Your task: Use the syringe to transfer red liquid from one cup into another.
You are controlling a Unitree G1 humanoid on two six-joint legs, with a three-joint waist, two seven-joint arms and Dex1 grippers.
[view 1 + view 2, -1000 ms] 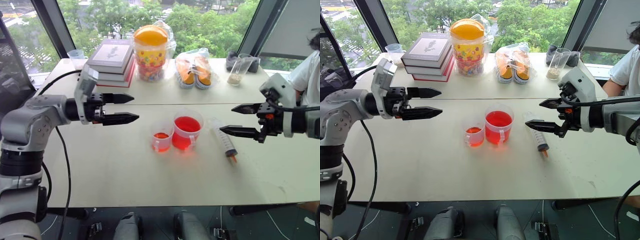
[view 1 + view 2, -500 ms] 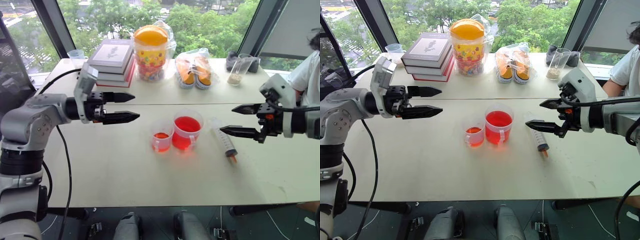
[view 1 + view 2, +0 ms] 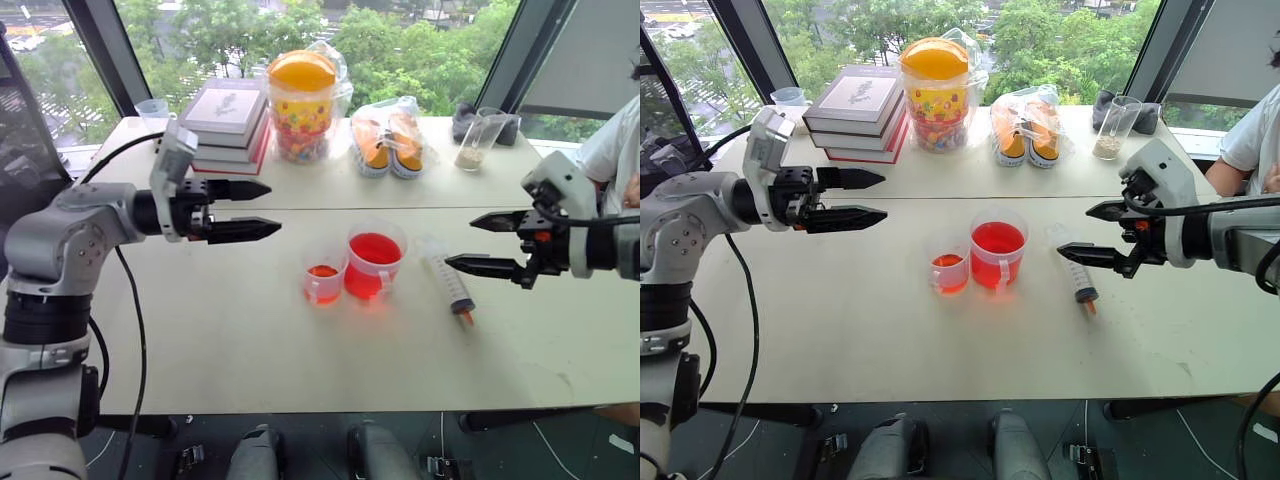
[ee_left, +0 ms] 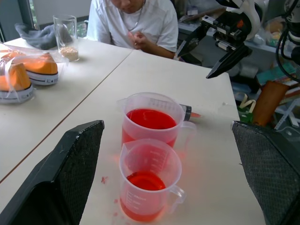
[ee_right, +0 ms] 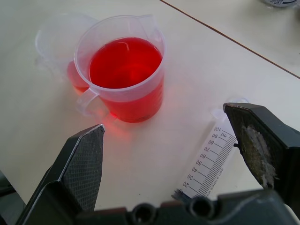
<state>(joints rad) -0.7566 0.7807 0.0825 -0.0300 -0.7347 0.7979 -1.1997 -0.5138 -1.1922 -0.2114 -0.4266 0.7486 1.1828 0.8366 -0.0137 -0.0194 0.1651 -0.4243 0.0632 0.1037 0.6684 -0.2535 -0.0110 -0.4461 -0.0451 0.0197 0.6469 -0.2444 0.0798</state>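
The clear syringe (image 3: 447,279) lies flat on the white table (image 3: 250,340), orange tip toward the front edge, just right of the cups. The wider cup (image 3: 373,262) holds plenty of red liquid (image 5: 124,62). Beside it on its left stands the smaller cup (image 3: 323,273) with a little red liquid at the bottom. My right gripper (image 3: 482,243) hovers open above the table, close to the right of the syringe. My left gripper (image 3: 268,209) hangs open in the air to the left of the cups, pointing toward them. Neither holds anything.
At the back stand a stack of books (image 3: 226,120), a yellow-lidded candy jar (image 3: 300,104), bagged orange shoes (image 3: 388,140), a glass with grain (image 3: 474,140) and a small clear cup (image 3: 153,113). A person in white (image 3: 616,140) sits at the far right.
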